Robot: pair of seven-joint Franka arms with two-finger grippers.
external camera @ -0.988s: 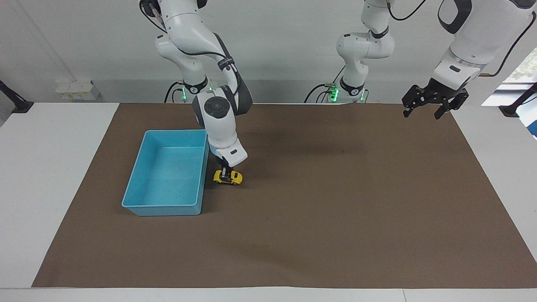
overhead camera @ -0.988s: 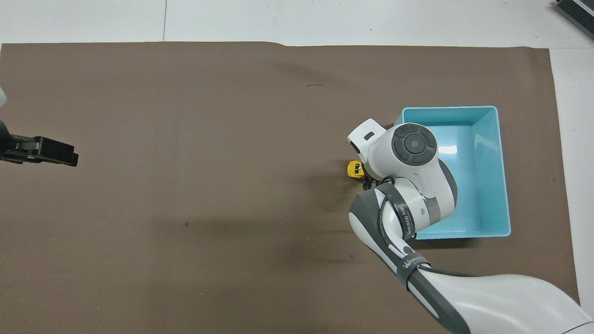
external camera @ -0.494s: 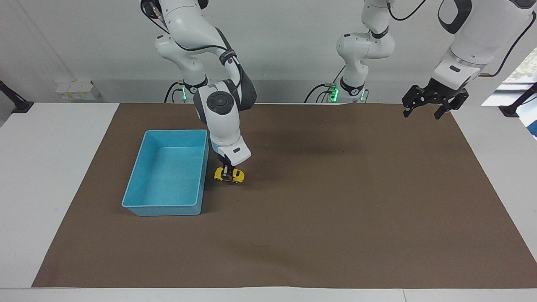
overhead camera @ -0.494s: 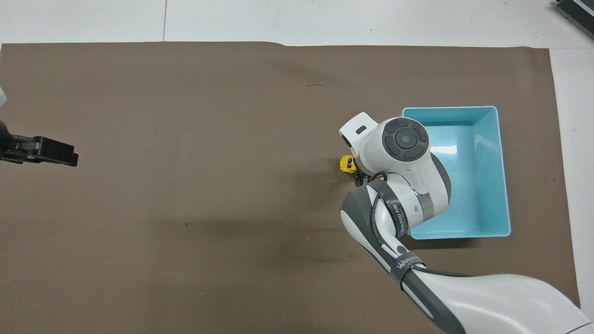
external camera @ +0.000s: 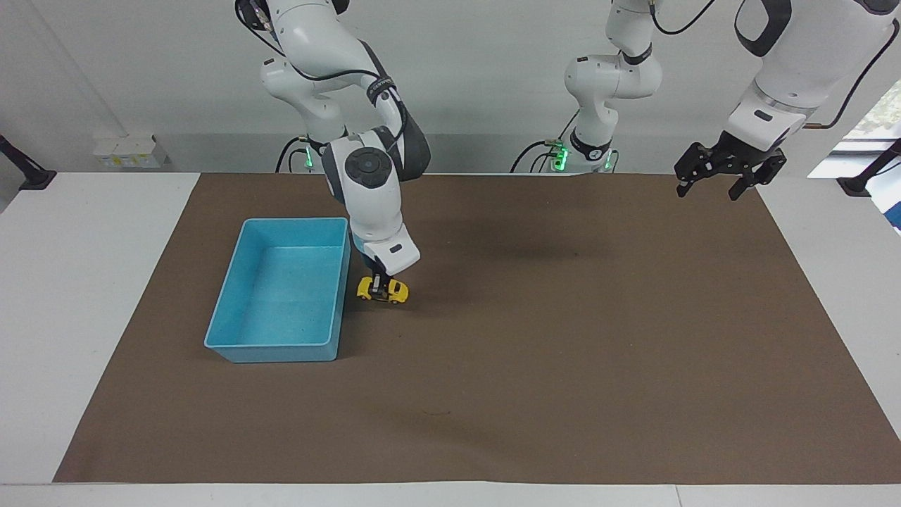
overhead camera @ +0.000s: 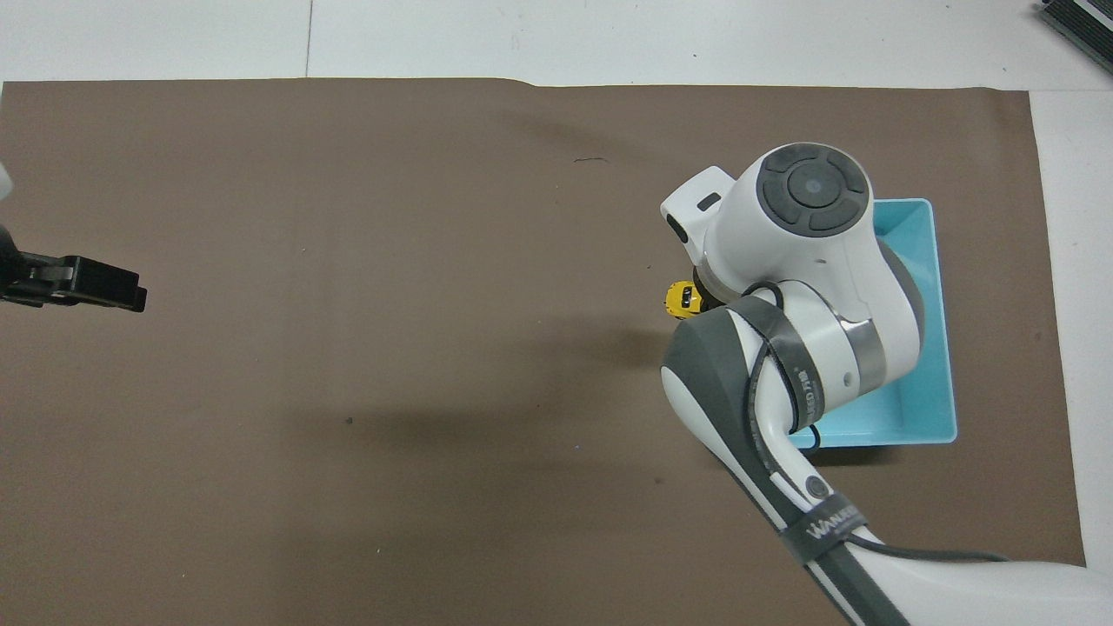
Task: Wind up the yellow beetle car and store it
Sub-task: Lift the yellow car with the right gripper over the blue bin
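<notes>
The right gripper (external camera: 381, 284) clamps the yellow beetle car (external camera: 382, 290) beside the light blue bin (external camera: 281, 350). The left gripper (external camera: 728, 173) waits, fingers spread, over the worktop (external camera: 563, 352).

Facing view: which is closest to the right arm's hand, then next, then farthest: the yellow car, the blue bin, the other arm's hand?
1. The yellow beetle car: the right hand grips it, well above the brown mat.
2. The blue bin: right beside the car, toward the right arm's end of the table.
3. The left hand: farthest, waiting in the air over the mat's edge at the left arm's end.
</notes>
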